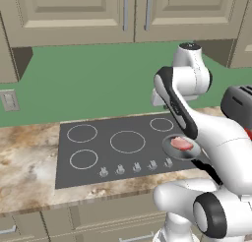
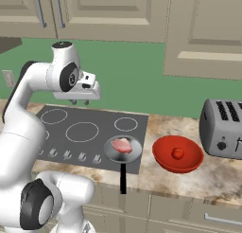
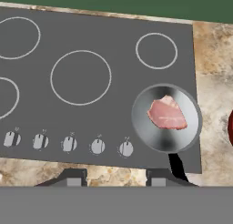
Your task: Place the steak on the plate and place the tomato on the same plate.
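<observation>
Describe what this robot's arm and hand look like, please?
The arm is glossy white, built of rounded tube-like segments with dark grey or black bands at the joints. Its gripper is a flat white block with two small dark finger tips. No cables are visible, but a few small markings are.

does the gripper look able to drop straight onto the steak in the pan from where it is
No. The gripper hangs above the cooktop, and the steak lies uncovered in the open grey pan at the front right corner. Nothing stands between them; it would need to move right and down.
</observation>
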Available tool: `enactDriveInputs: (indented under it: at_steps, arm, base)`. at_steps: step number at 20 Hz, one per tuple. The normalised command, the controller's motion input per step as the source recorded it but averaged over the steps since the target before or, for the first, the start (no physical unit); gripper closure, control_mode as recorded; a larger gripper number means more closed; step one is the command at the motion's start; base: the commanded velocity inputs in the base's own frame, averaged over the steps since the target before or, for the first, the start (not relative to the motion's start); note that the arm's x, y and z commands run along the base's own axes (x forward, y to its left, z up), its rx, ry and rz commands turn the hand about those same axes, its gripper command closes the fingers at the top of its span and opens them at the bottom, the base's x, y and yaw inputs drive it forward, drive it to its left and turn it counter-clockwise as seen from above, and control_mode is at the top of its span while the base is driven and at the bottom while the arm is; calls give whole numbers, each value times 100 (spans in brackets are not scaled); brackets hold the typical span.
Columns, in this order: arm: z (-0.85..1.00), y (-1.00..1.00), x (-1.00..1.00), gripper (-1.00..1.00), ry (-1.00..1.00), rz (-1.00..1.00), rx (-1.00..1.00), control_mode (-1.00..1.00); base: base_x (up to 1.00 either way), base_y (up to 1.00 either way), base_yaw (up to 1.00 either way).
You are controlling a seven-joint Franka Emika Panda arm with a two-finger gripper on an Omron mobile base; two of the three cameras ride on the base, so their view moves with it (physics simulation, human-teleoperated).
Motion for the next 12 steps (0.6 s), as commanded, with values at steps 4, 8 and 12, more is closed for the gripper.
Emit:
enactDriveInputs:
  at_steps: [4,8,12]
  arm:
    - [-1,-5,-11,-100,-6,0,0,-100]
    - [-3,-31,-26,-100,-14,1,5,-100]
    - [-13,-42,-20,-100,-5,0,6,-100]
  base:
    - [0,0,0]
    - [0,0,0]
    - [0,0,0]
